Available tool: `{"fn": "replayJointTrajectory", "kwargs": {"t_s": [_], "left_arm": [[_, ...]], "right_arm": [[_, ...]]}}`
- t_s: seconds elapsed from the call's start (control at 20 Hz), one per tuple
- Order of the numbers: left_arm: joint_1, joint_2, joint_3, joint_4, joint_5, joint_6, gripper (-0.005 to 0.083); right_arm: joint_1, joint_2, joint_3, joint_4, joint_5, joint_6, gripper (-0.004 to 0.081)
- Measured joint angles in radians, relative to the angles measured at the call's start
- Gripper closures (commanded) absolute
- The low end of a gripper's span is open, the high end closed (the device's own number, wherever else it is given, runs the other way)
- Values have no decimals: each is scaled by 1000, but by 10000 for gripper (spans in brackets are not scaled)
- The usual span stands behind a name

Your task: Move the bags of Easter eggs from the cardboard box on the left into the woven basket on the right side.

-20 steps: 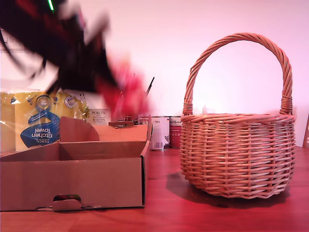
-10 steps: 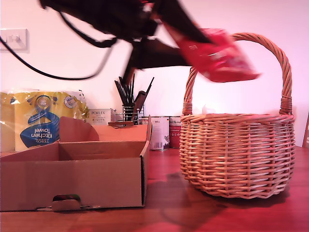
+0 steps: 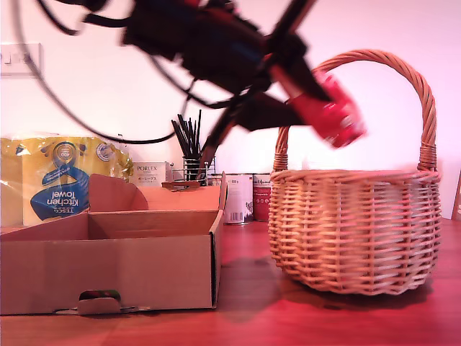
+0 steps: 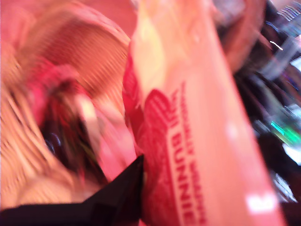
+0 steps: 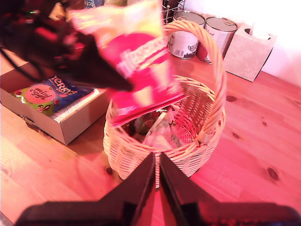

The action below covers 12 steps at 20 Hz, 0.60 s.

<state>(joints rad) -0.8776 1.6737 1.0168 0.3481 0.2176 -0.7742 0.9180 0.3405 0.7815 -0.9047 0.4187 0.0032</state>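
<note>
Right now your first gripper [image 3: 306, 90] is clamped on the red-and-white bag [image 3: 333, 114], which hangs in the upper middle of the exterior view, under the arch of the woven basket [image 3: 354, 229] and just above its rim, toward the rim's left side in that view. The bag's long axis slants down toward the exterior view's right — its free end leads, pointing into the opening, while the arm reaches in from the upper left of that frame.

The first wrist view is blurred, but it shows the bag [image 4: 188, 141] running away from the jaws with wicker and some bags already inside beyond it. From your second wrist view the bag [image 5: 141, 75] sits over the far left side of the basket [image 5: 207, 141] mouth, so, by my reading, the drop lies straight below and slightly further in.

Your second gripper [image 5: 157, 176] is empty, jaws nearly together, hovering back from the basket. A blue-purple bag [image 5: 54, 92] lies in the cardboard box [image 5: 75, 122] — your first arm is nearer the basket, the box is well apart from both
</note>
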Motion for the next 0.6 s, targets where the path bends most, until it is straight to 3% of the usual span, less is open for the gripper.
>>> {"fn": "replayJointTrajectory", "kwargs": {"t_s": [0.25, 0.3, 0.45, 0.6], "left_arm": [[-67, 42, 2, 62, -179, -9, 710], [-80, 43, 2, 64, -213, -9, 636], [-115, 43, 2, 65, -270, 3, 281], [-135, 43, 2, 70, -302, 34, 260]], "right_arm": [[0, 0, 0, 0, 0, 0, 783], [0, 0, 0, 0, 0, 0, 783], [0, 0, 0, 0, 0, 0, 783], [0, 0, 0, 0, 0, 0, 783]]}}
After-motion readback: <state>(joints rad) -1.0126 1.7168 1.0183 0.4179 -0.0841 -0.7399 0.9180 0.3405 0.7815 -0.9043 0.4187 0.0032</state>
